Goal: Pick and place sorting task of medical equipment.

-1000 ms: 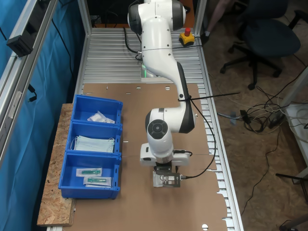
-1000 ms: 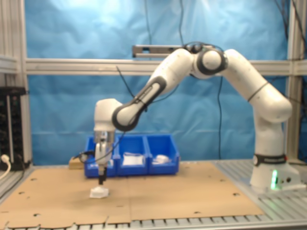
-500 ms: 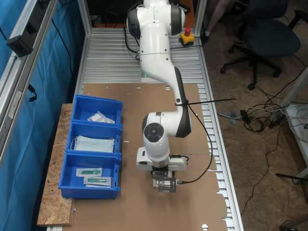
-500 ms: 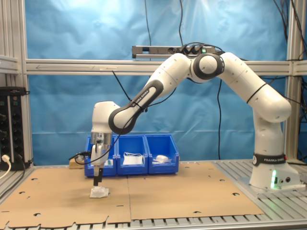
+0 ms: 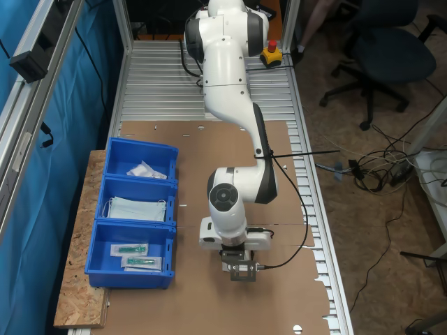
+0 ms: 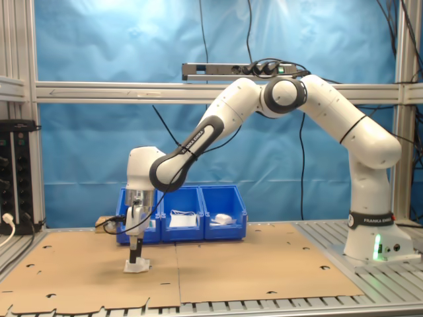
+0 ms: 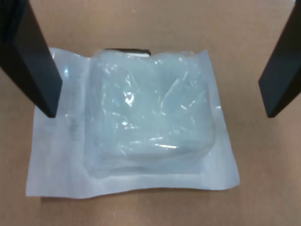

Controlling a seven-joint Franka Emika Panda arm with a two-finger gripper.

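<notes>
Arm (image 6: 225,122) bent low, claw (image 7: 155,101) pointing down, fingers (image 7: 33,61) spread

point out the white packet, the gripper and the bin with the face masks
white packet (image 7: 150,122), wrist view, on the raised pad
gripper (image 7: 157,108), wrist view, midway between the open black fingers
bin with the face masks (image 5: 105,190), first exterior view, on its blue rim

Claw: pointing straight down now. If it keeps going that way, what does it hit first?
Most likely the white square packet in crinkly translucent wrap, lying on the brown cardboard sheet. The open claw straddles its raised pad; one finger is over the wrap's flat edge, so it probably lands there first.
</notes>
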